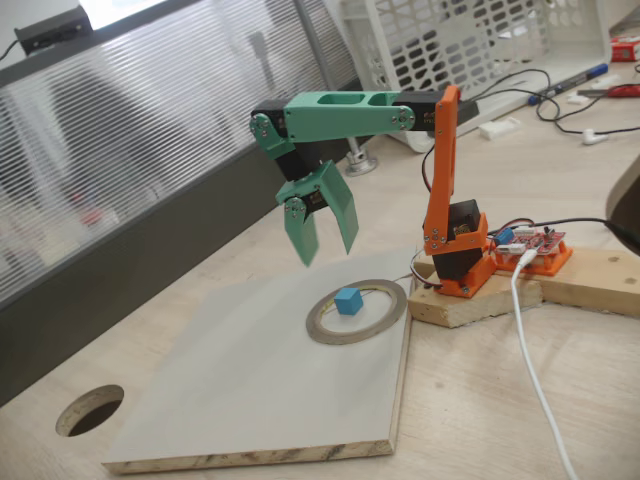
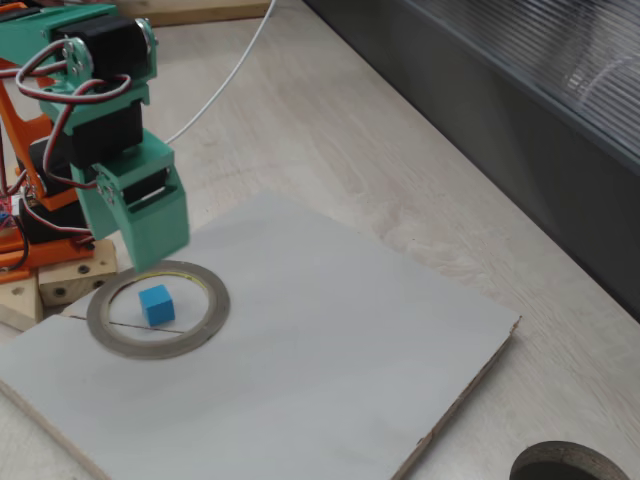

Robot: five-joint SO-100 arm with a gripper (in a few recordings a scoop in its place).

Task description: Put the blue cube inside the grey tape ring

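Observation:
The blue cube (image 1: 347, 300) (image 2: 156, 304) rests on the pale board inside the grey tape ring (image 1: 330, 327) (image 2: 203, 327), which lies flat around it. Nothing touches the cube. My green gripper (image 1: 327, 250) (image 2: 140, 250) hangs in the air above the ring, pointing down, with its jaws spread and nothing between them. In both fixed views it is well clear of the cube and the tape.
The pale board (image 1: 240, 390) (image 2: 330, 370) lies on the wooden table. A dark round hole (image 1: 90, 409) (image 2: 570, 465) is cut in the tabletop beside the board. My orange base (image 1: 462, 262) sits on wood blocks, with a white cable (image 1: 530, 360) trailing forward.

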